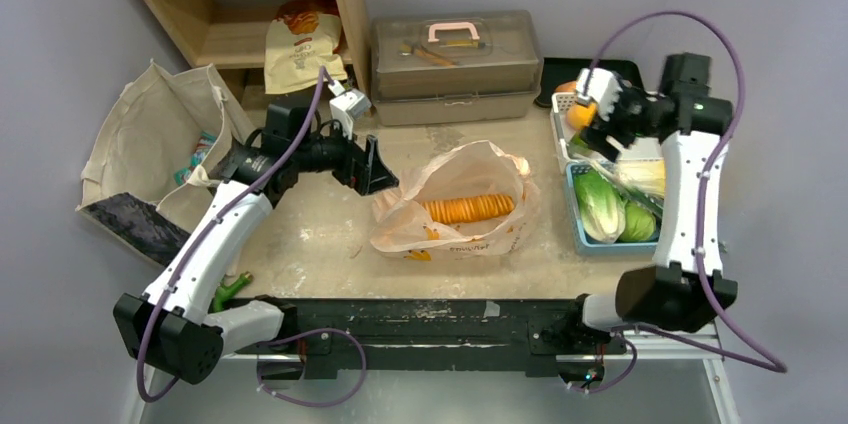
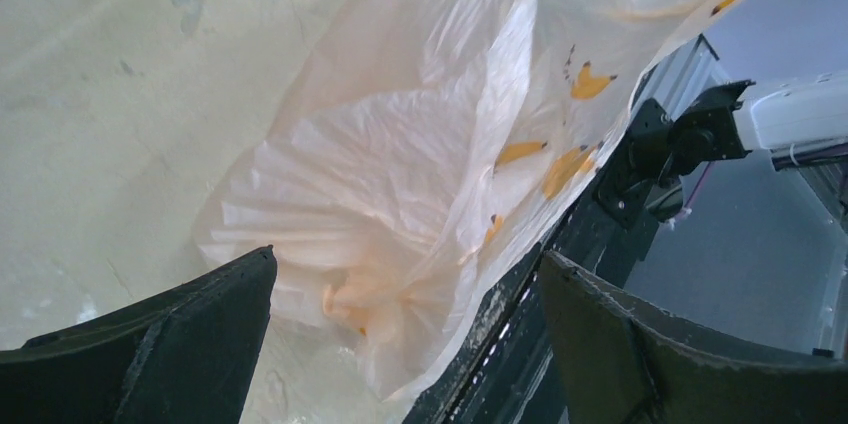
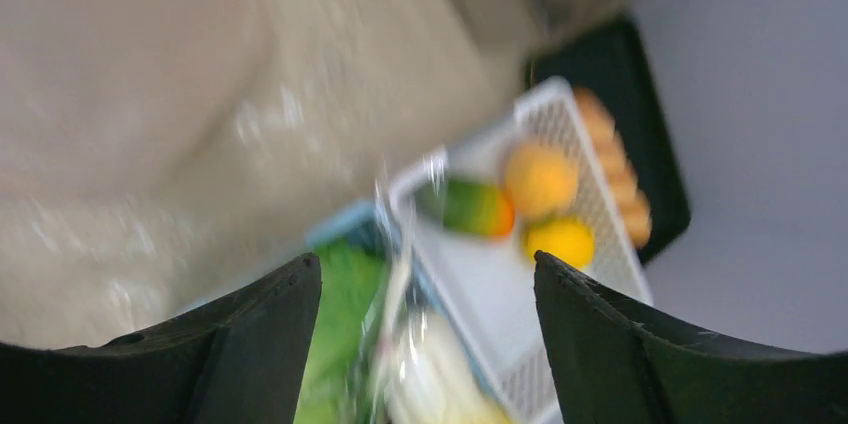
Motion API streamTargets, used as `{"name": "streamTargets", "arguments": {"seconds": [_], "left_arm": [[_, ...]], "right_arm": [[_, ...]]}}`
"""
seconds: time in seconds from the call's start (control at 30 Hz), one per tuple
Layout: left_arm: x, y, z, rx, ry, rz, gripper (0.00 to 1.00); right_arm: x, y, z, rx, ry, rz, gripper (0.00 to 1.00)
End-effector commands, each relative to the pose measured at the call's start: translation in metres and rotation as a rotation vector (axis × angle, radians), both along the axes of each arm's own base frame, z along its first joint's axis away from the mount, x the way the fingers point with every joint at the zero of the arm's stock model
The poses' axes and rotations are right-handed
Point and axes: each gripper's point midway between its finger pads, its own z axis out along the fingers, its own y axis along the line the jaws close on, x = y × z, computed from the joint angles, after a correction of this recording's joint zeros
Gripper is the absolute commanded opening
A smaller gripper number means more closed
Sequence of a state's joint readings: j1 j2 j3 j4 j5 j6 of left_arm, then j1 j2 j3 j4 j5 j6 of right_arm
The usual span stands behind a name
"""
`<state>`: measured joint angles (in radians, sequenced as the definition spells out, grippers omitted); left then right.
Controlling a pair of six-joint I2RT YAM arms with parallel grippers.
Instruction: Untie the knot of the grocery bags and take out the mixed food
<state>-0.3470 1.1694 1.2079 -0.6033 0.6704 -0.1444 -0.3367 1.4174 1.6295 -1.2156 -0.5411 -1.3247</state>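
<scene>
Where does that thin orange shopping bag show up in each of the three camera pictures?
Top external: the grocery bag lies in the middle of the table.
Left wrist: the bag fills the middle of the picture, seen close up.
Right wrist: the bag is at the upper left, blurred.
Shared landmark: the scuffed pale tabletop, which is at upper left in both wrist views.

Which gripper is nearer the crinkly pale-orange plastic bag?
Left. The left gripper sits open at the crinkly pale-orange plastic bag's left edge; the right gripper hangs apart, above the white plastic basket to its right.
</scene>
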Motion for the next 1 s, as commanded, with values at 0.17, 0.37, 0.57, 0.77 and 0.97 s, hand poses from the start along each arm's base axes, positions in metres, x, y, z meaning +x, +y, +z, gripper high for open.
{"name": "streamTargets", "arguments": {"seconds": [0.17,0.37,0.57,0.77,0.97], "left_arm": [[-0.003,-0.008,-0.058,0.017,0.056,-0.031,1.0],[-0.019,-0.014,-0.103,0.085,0.112,-0.076,1.0],[-0.033,-0.017,-0.111,0.091,0.159,-0.167,0.25],[-0.078,-0.017,-0.102,0.168,-0.189,-0.467,0.0],[-0.114,-0.007,-0.136,0.266,-0.259,-0.649,0.0]], "right_arm": [[-0.058,0.24,0.123,0.519,-0.088,0.346,0.53],[-0.101,0.299,0.055,0.433,0.058,0.519,0.25],[-0.081,0.303,-0.022,0.316,-0.086,0.472,0.12],[-0.072,0.283,-0.093,0.191,-0.125,0.412,0.08],[-0.09,0.283,-0.145,0.183,-0.115,0.442,0.27]]}}
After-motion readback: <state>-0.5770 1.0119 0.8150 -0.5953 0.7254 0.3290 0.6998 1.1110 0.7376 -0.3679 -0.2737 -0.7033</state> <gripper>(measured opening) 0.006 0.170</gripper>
